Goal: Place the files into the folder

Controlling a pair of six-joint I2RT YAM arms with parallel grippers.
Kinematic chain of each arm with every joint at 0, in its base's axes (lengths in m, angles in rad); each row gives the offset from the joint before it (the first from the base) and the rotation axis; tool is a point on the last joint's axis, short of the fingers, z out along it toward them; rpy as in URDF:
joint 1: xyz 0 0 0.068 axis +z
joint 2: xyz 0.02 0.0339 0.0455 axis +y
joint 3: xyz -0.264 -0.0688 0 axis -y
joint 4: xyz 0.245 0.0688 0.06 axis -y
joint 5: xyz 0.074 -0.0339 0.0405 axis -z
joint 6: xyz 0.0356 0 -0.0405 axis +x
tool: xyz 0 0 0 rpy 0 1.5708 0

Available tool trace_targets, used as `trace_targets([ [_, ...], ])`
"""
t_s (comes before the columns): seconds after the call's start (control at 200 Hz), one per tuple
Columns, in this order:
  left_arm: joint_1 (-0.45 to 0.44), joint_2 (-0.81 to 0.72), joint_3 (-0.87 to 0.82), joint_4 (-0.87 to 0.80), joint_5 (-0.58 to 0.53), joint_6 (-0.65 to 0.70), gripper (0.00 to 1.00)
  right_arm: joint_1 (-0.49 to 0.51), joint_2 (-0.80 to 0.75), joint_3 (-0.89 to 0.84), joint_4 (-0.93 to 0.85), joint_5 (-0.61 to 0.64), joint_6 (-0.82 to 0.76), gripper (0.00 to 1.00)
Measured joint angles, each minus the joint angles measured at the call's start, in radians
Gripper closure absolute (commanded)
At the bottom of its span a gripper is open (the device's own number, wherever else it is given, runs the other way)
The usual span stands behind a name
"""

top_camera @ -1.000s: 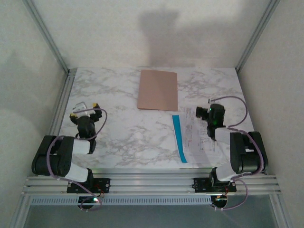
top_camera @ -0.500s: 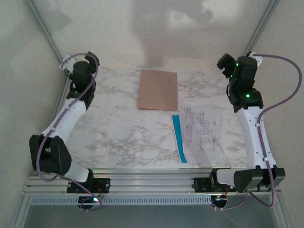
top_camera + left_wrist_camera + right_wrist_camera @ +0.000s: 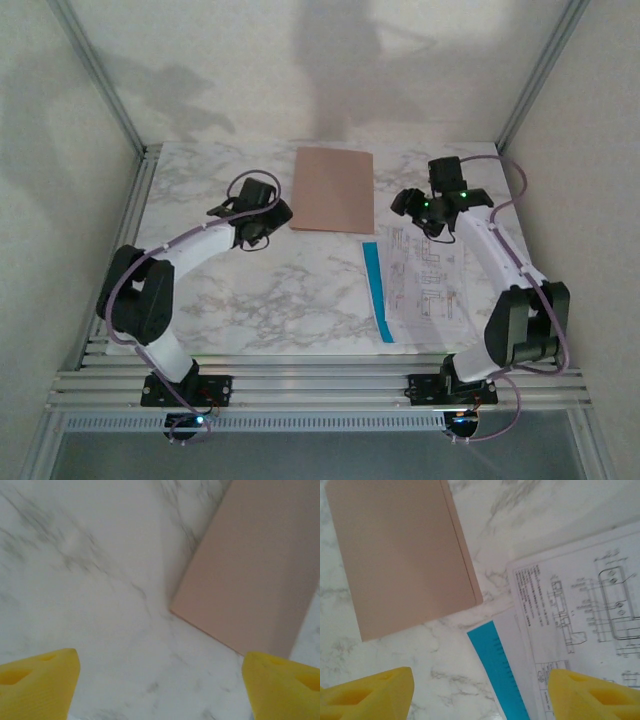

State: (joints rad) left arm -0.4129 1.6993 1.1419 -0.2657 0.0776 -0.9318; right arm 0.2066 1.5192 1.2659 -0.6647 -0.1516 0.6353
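1. Locate the folder. It lies closed and flat at the middle of the far edge of the tabletop, so it likely needs opening first.
2. Locate the files. They lie flat toward the near right corner, with the blue strip along their left side, near the folder but apart from it.
3. Check the left gripper. It hovers at the folder's near left corner with its jaws apart and empty, probably placed to lift the cover.
4. Check the right gripper. It hovers over the gap between folder and files, also spread and empty, within reach of the sheets.

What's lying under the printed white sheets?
A white sheet with a blue band pokes out from under the white sheets along their left edge; how far it runs beneath is covered.
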Motion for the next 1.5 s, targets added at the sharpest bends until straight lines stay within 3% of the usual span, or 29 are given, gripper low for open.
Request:
trace_targets([
  [0.32, -0.024, 0.171, 0.028, 0.139, 0.149, -0.275, 0.39, 0.010, 0.091, 0.015, 0.003, -0.082, 0.009, 0.30],
  [0.641, -0.031, 0.261, 0.086, 0.267, 0.166, -0.468, 0.56, 0.010, 0.091, 0.017, 0.003, -0.089, 0.008, 0.31],
  [0.966, -0.031, 0.280, 0.134, 0.209, 0.126, -0.491, 0.54, 0.010, 0.078, 0.016, 0.006, -0.098, 0.008, 0.34],
  [1.041, -0.028, 0.283, 0.221, 0.109, 0.098, -0.438, 0.55, 0.012, 0.084, 0.019, 0.014, -0.108, 0.010, 0.37],
  [1.121, -0.021, 0.335, 0.424, -0.006, 0.082, -0.366, 0.57, 0.017, 0.117, 0.051, 0.018, -0.116, 0.020, 0.41],
  [1.277, -0.004, 0.543, 0.806, -0.074, 0.101, -0.209, 0.60, 0.032, 0.216, 0.129, 0.043, -0.134, 0.035, 0.42],
  [1.497, -0.012, 0.839, 1.118, -0.157, 0.156, -0.106, 0.62, 0.037, 0.233, 0.153, 0.050, -0.140, 0.048, 0.42],
])
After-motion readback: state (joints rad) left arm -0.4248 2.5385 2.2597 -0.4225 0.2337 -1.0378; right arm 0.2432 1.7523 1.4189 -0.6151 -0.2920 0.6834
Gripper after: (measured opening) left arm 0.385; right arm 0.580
